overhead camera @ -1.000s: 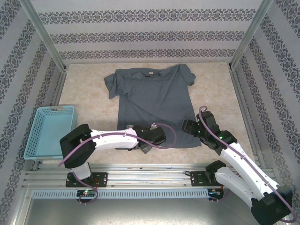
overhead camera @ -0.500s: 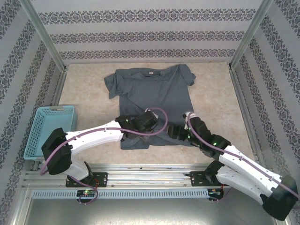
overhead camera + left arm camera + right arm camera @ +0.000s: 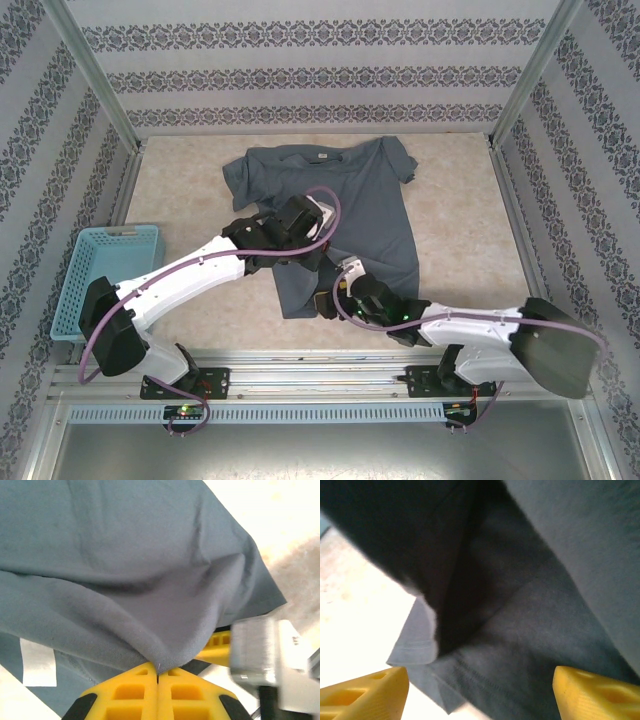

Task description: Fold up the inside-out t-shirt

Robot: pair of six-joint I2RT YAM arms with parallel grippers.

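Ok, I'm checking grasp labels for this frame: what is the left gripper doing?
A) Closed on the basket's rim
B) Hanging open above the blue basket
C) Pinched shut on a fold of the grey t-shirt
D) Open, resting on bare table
C: in the left wrist view the left gripper has its yellow jaws pressed together, with a peak of the t-shirt cloth caught between them.

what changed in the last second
The left gripper, shut on the near hem of the shirt, carried it away over the shirt's middle. The open right gripper swung left to the near hem. The shirt's far end and the basket stayed put.
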